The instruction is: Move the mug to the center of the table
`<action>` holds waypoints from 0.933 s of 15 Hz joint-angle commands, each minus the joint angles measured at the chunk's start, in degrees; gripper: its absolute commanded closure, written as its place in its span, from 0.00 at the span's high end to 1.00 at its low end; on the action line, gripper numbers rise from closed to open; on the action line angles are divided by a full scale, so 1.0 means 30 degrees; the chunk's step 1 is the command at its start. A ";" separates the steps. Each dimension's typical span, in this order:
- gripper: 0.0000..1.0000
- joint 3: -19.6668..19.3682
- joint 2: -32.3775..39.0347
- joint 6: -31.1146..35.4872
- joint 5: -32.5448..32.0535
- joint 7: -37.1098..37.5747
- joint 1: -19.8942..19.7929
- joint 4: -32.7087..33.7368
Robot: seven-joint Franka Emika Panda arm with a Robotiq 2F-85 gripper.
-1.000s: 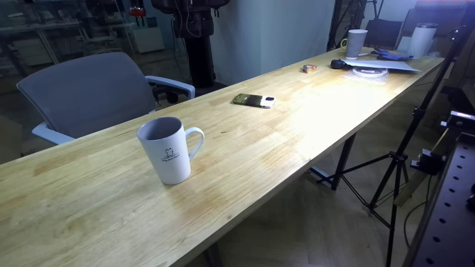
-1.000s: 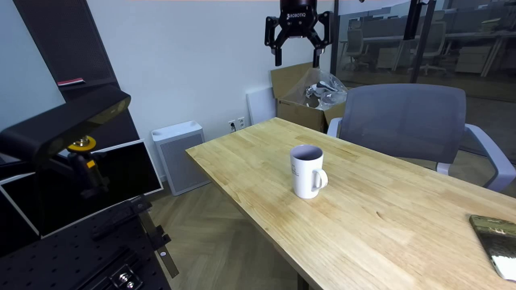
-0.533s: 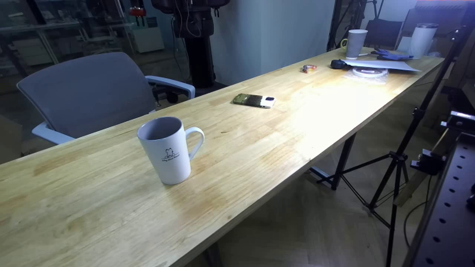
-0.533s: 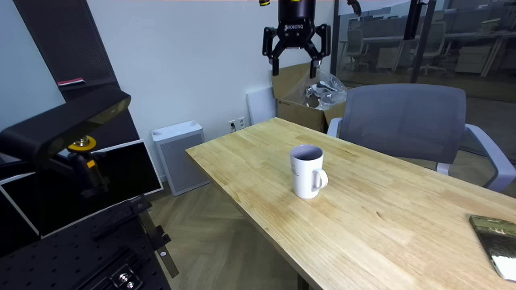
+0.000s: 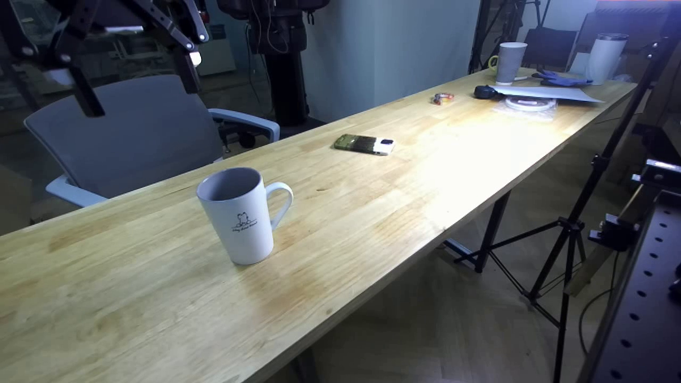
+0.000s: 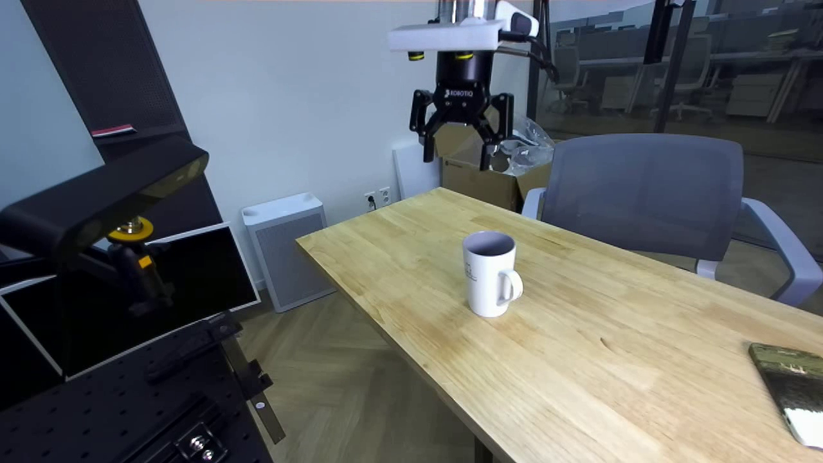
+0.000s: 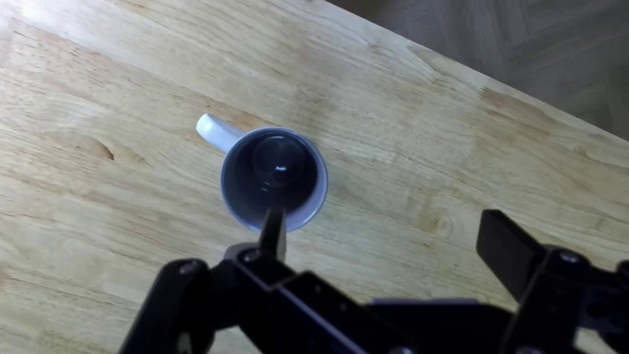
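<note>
I have the fingers (image 7: 508, 250) of my gripper (image 6: 456, 161) spread wide, pointing down, well apart from the mug (image 5: 239, 226), which stands upright on the table (image 5: 346, 239) toward one end; farther along lies a phone (image 5: 364, 144).

In an exterior view, between 12 and 1 o'clock, the gripper (image 6: 456, 161) bears the brand ROBOTIQ (image 6: 461, 94) in pale capitals, a small emblem (image 6: 447, 93) at their 9 o'clock. In an exterior view, between 8 and 9 o'clock, the mug (image 5: 238, 213) carries dark script (image 5: 244, 227) at 6 o'clock of a small drawing (image 5: 243, 217), its wording too small to make out. Near 2 o'clock in an exterior view, the box (image 6: 479, 183) has a tiny mark (image 6: 448, 163), unreadable.
</note>
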 commanded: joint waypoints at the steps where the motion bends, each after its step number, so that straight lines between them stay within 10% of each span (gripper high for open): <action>1: 1.00 0.0043 0.0726 -0.0025 -0.0185 0.0588 0.0199 0.0264; 14: 1.00 -0.0228 0.3089 0.2834 -0.0636 0.0431 0.0332 0.0543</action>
